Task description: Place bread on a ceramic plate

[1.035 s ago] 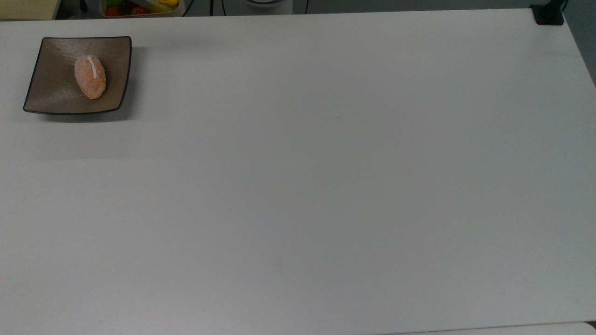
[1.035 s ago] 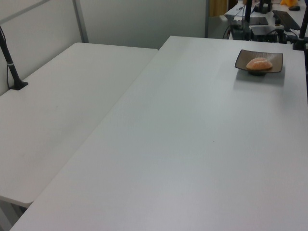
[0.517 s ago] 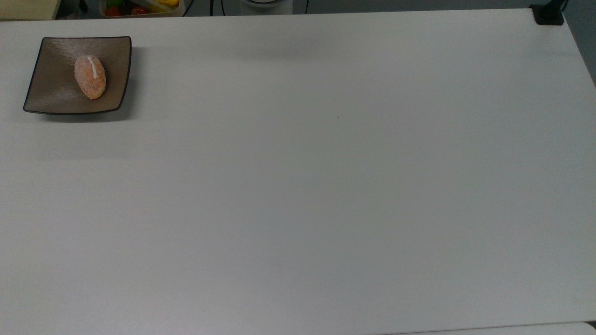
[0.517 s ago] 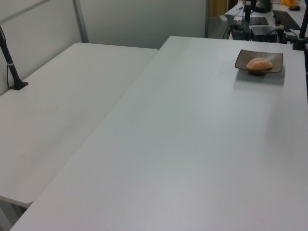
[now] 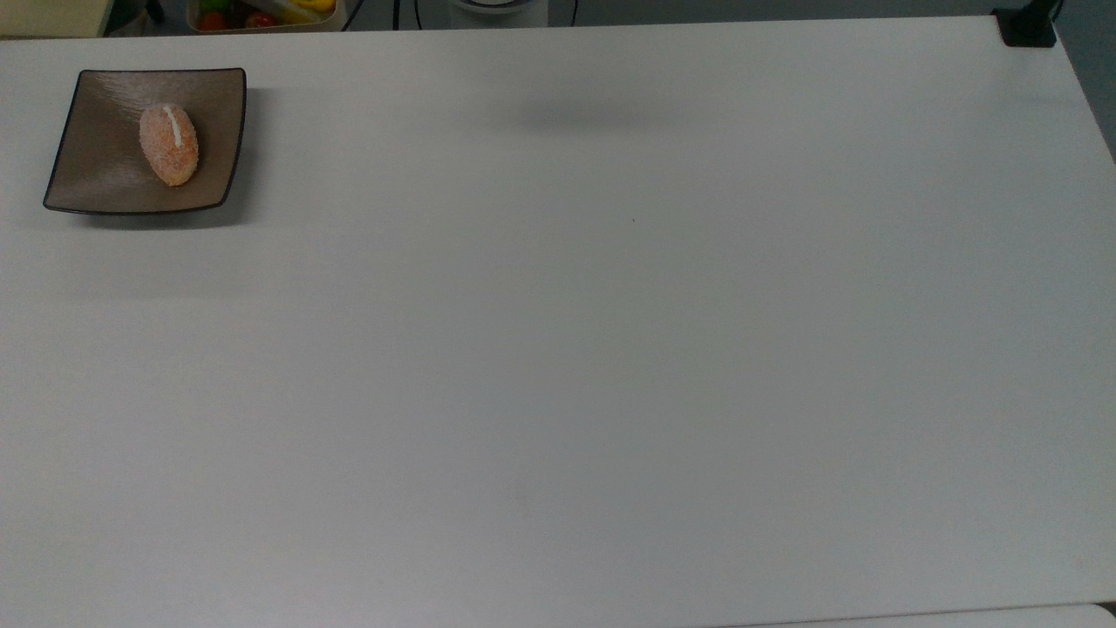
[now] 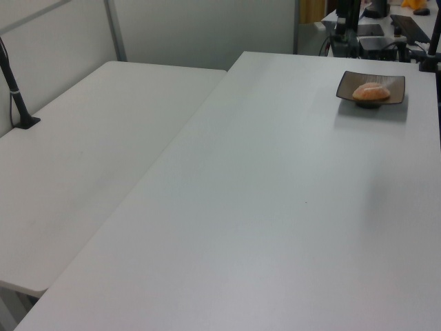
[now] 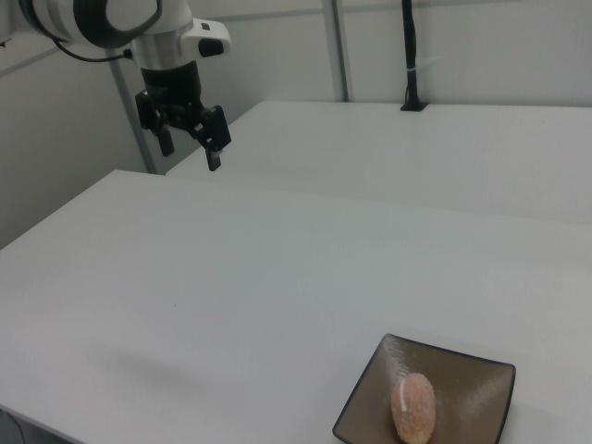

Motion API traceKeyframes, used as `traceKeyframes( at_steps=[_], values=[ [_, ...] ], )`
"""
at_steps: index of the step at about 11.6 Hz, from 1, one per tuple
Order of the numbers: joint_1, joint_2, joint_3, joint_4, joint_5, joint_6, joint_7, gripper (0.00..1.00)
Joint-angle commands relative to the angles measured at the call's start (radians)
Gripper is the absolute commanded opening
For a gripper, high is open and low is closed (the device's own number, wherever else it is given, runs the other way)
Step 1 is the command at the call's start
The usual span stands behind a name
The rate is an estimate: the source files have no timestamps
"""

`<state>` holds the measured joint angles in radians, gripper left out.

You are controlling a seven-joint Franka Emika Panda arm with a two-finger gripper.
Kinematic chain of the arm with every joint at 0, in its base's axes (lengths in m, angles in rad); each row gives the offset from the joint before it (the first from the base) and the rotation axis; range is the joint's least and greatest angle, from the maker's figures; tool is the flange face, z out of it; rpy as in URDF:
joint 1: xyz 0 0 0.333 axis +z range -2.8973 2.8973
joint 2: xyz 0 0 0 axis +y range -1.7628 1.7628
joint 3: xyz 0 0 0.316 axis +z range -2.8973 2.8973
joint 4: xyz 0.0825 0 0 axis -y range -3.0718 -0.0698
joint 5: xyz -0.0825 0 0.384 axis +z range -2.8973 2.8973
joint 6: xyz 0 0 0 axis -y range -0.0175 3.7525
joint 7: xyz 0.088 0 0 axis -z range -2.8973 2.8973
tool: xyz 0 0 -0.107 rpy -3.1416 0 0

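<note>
The bread [image 5: 169, 144], a small orange-brown roll with a white stripe, lies in the middle of the square brown ceramic plate [image 5: 100, 179] at the top view's far left corner. In the left view the bread [image 6: 371, 91] sits on the plate [image 6: 394, 85] at the far right. The right view has the bread [image 7: 413, 410] on the plate [image 7: 467, 381] at the bottom edge. My gripper [image 7: 191, 157] hangs open and empty high over the table's far side in the right view, well away from the plate.
A box of colourful items [image 5: 261, 13] stands behind the table's far edge. A black clamp [image 5: 1027, 26] grips the top view's right corner. A second white table [image 6: 89, 152] adjoins, with a black pole [image 7: 410, 55] on it.
The bread and plate have not moved. A faint shadow on the table's far edge has drifted to the top view's right.
</note>
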<state>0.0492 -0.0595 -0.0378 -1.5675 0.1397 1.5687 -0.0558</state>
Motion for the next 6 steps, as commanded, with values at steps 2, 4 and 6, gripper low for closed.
traceKeyframes(
  at_steps=[2,4,6],
  values=[
    [0.023,-0.002,-0.017,-0.049,-0.095,0.129,-0.002,1.00],
    [0.024,-0.006,-0.016,-0.063,-0.095,0.139,0.002,1.00],
    [0.040,-0.005,-0.016,-0.072,-0.095,0.143,0.002,1.00]
  ],
)
